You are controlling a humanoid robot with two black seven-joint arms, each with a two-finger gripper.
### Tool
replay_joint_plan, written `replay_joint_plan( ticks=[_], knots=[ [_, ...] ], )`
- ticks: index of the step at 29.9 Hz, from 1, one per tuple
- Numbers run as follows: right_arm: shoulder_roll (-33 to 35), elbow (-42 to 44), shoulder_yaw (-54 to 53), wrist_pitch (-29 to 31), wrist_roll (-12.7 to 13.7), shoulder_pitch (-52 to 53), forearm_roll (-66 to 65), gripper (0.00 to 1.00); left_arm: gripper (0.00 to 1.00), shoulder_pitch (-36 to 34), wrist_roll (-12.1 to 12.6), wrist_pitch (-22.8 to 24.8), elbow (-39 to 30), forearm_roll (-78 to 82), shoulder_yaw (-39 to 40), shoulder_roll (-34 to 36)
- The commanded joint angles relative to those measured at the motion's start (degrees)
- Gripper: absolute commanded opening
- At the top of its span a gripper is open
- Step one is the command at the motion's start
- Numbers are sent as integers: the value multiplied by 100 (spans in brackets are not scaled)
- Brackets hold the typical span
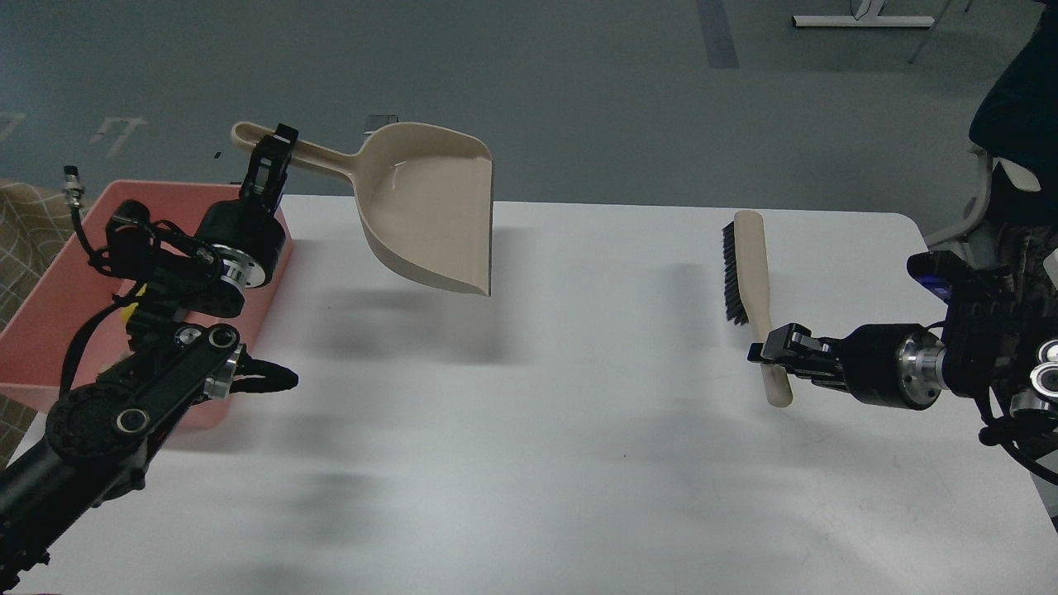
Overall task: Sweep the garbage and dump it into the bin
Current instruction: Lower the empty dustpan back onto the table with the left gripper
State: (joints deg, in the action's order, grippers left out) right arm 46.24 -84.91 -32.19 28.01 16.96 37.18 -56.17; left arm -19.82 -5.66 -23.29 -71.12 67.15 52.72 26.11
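Left arm enters from 8 o'clock, bends at a black elbow joint and rises toward 11 o'clock. The left gripper [273, 149] is clamped on the handle of the beige dustpan [430, 207], which is lifted clear of the table [529, 430] and casts a soft shadow beneath. The pan is tilted, with its straight front lip facing 3 o'clock and its open scoop facing the viewer.

Right arm enters from 3 o'clock and lies roughly level, wrist pointing toward 9 o'clock. The right gripper [781, 351] is closed around the lower handle of the brush [748, 289]. The brush stands near upright; its black bristles face 9 o'clock.

Materials: dustpan is smooth, matte moulded plastic with a rounded handle end. Brush has a pale plain handle and a dense, short block of bristles. Table is white, flat, with rounded far corners.

The bin [50, 289] sits at the table's 9 o'clock edge, pink, shallow, with sloped walls. The left arm covers much of its interior and near wall. A small yellow spot [128, 312] shows between the arm links over the bin; whether it is the sponge piece cannot be told. The bread-like slice cannot be made out.
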Motion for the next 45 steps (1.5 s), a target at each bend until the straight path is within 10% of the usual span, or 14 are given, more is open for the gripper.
replay_joint_plan(
  ticks=[1, 28, 34, 39, 45],
  knots=[
    [-1, 1, 11, -1, 0, -27, 0, 3, 0, 416, -14, -79, -7, 18, -8, -140],
    [-9, -69, 11, -1, 0, -159, 0, 3, 0, 953, -225, -8, 37, -17, -52, -809],
    [-18, -60, 11, -1, 0, -159, 0, 3, 35, 953, -234, 62, 133, -26, -104, -879],
    [-18, -60, 11, -1, 0, -194, 0, 3, 87, 962, -234, 132, 177, -26, -183, -897],
    [-9, -69, 11, -1, 0, -203, 9, 3, 97, 1006, -304, 413, 177, -26, -306, -870]
  ],
)
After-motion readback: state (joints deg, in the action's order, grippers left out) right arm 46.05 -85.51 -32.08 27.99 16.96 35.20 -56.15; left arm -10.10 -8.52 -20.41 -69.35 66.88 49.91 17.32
